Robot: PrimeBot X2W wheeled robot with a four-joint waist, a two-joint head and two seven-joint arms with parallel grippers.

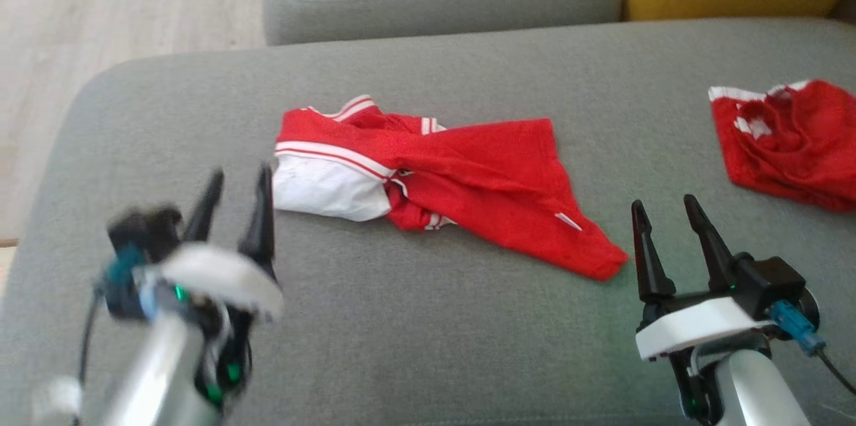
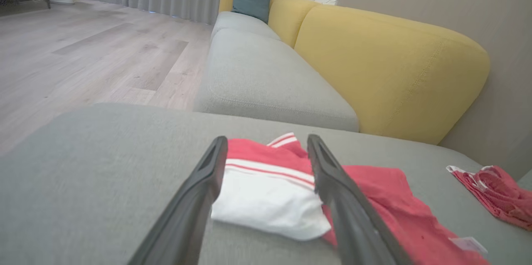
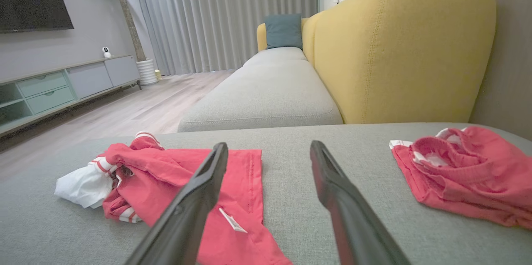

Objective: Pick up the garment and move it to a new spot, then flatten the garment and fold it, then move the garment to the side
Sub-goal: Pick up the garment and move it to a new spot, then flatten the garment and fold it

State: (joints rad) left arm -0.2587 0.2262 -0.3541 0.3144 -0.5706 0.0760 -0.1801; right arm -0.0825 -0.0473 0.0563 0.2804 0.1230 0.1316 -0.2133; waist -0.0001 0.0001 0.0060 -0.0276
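**Jaws wide on both arms, shirt bunched on the sofa seat**

Both pairs of jaws stand spread with nothing between them. The red shirt (image 1: 481, 168) lies twisted across the middle of the grey sofa seat (image 1: 414, 326), well apart from a second red garment (image 1: 789, 145) at the right (leave that one alone). The left jaws hover just beside the shirt's white part (image 1: 328, 188); the right jaws sit near its lower right corner (image 1: 602, 264).

Flattening looks like the step in hand. To do it well, take single layers at opposite ends, the white end and the hem corner, not the twisted middle. Lift only a little, draw the ends apart until the twist comes out, then lay the cloth flat before any fold.
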